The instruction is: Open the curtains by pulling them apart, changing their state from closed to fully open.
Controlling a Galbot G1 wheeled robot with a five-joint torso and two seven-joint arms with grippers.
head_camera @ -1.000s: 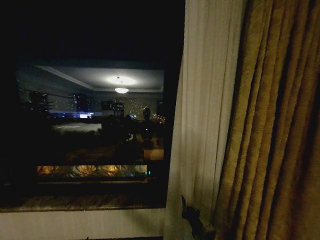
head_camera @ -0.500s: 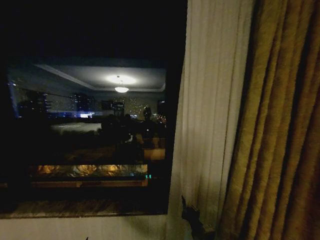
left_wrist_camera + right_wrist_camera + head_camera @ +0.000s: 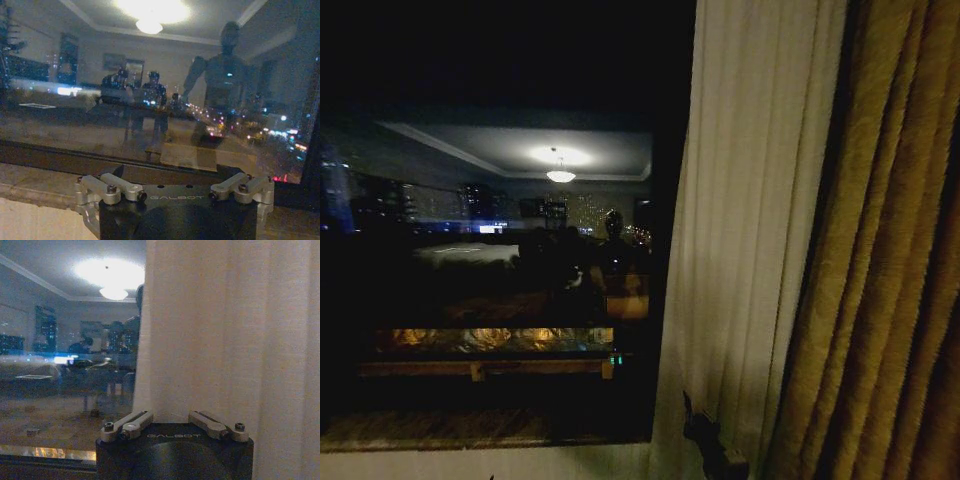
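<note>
1. Curtains: a sheer cream-white pleated fabric panel (image 3: 745, 250) hangs gathered at the right side of a dark night window (image 3: 500, 250), its vertical folds falling past the sill toward the floor; the glass to its left stands uncovered.
2. Fine, semi-transparent weave shows close up in the right wrist view, where the same panel (image 3: 225, 330) drops in soft, narrow pleats directly ahead of the camera.
3. Right gripper (image 3: 705, 440), a dark metal pincer, sits low against the sheer panel's inner edge, just beside the lower folds; in the right wrist view its linkage arms (image 3: 175, 424) angle inward toward the cloth, but the fingertips are hidden by the body, so whether it clamps the fabric cannot be told.
4. Left gripper (image 3: 175, 192), black-bodied with silver bolted links, hangs before the bare glass above the ledge; its links are spread outward to either side, yet the fingertips lie out of frame and its opening cannot be judged. It touches nothing visible.
5. A heavy gold-brown drape (image 3: 880, 280) with a woven pattern and deep, thick folds hangs just right of the sheer panel, overlapping its outer edge.
6. A mottled stone window sill (image 3: 470, 428) runs beneath the pane, over a pale wall.
7. Reflected in the glass are a round ceiling light (image 3: 560, 176), a room interior and scattered city lights.
</note>
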